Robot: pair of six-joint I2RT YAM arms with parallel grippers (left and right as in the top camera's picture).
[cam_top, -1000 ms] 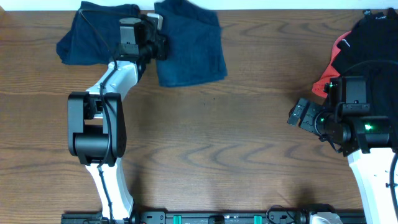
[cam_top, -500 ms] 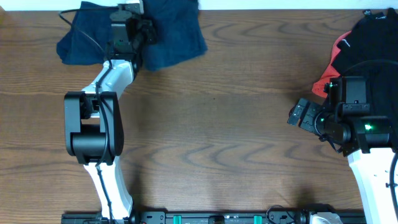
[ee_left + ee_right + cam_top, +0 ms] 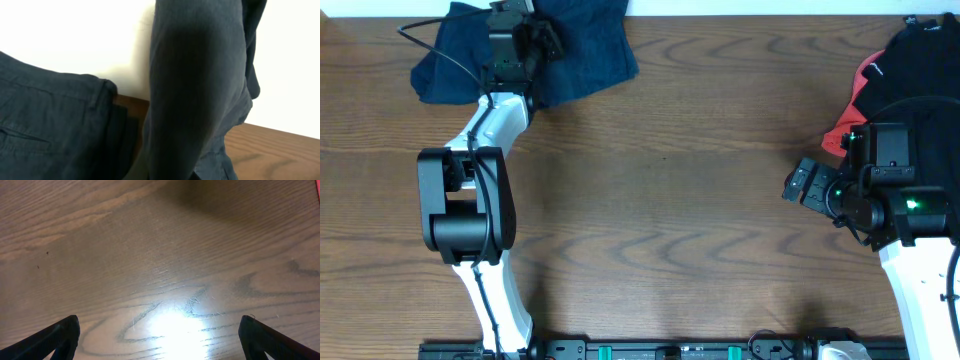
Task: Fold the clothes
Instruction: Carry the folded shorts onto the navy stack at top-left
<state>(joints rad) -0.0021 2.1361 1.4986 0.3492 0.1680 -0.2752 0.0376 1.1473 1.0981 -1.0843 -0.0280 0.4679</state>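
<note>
- Overhead: the navy garment (image 3: 588, 55) hangs from the left pincer at the back edge of the counter (image 3: 700, 200), left of centre. It touches or overlaps a second, folded navy piece (image 3: 445, 65) on its left.
- The left pincer (image 3: 532, 38) holds up the navy garment, where the two pieces meet.
- Left wrist: the navy garment (image 3: 200, 90) fills the lens as an upright column of cloth, with the folded navy piece (image 3: 45, 130) flat beside it. This pincer is clenched. The raised cloth shows a grip.
- The right pincer (image 3: 160, 330) is released. Its tips are spread wide over bare wood with nothing between them. Overhead, it sits at the right, well apart from the navy garment and near the black and coral-red pile (image 3: 910, 60).
- Handling, my guess: a soft, limp, denim-like weave with some weight. It should sag and drag rather than hold a shape. It is not fragile, and the weave should not slip in the pads.
- Where to grab: the waistband or a hem corner, since thick seams give bite. A pinch mid-panel just bunches it.
- A clean fold likely needs it spread flat first, with one pincer on each corner of the same edge.
- Risk: it snags or drags the folded navy piece next to it.
</note>
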